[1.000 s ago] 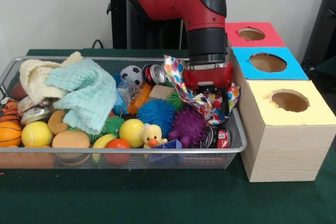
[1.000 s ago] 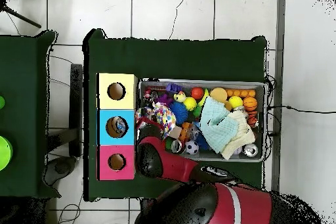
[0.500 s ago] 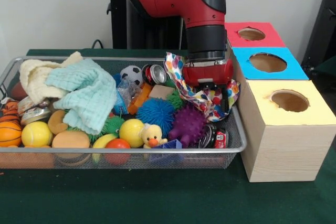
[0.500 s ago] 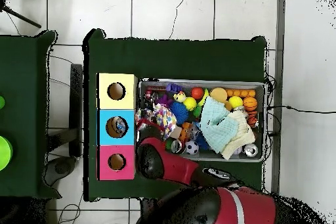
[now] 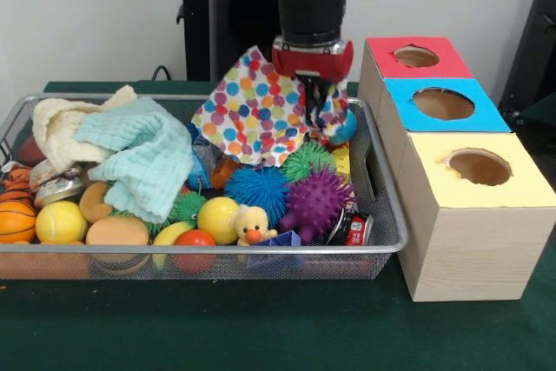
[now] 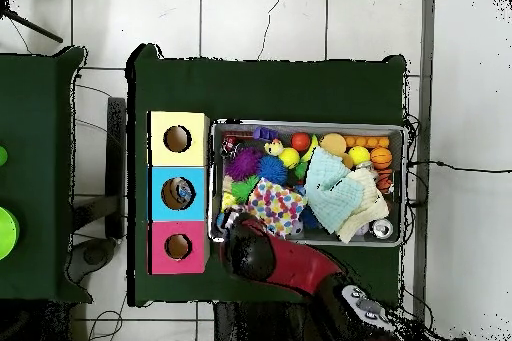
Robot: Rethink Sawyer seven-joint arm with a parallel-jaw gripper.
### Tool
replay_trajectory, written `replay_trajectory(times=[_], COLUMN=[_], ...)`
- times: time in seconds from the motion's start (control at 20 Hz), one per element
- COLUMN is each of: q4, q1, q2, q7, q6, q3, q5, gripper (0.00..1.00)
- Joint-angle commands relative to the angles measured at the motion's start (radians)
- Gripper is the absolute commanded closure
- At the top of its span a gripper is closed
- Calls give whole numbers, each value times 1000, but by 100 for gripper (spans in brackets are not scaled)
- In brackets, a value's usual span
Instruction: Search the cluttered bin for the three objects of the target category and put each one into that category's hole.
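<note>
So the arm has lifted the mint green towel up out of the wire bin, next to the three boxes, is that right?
Not quite. The gripper holds the polka-dot cloth above the wire bin. The mint green towel lies on the toys at the other end. The three boxes do stand beside the bin. The front view shows it.

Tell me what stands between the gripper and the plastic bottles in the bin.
The gripper is shut on a polka-dot cloth, lifted and hanging spread over the middle of the wire-mesh bin. No bottle shows clearly; the cloth, the spiky balls and the mint towel cover what lies beneath.
</note>
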Motion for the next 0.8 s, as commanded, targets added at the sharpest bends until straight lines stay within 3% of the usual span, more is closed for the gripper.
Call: replay_trajectory(times=[0.05,0.45,0.65,0.8], q4=[-212,-279,-245,-209], q1=[52,79,85,108], q2=[-108,-144,-160,-154], q7=[-50,60,102,155], q6=[449,585,577,504], q3=[-132,-131,-124,-118], q5=[-53,-95,-67,-40], gripper=[100,100,100,100])
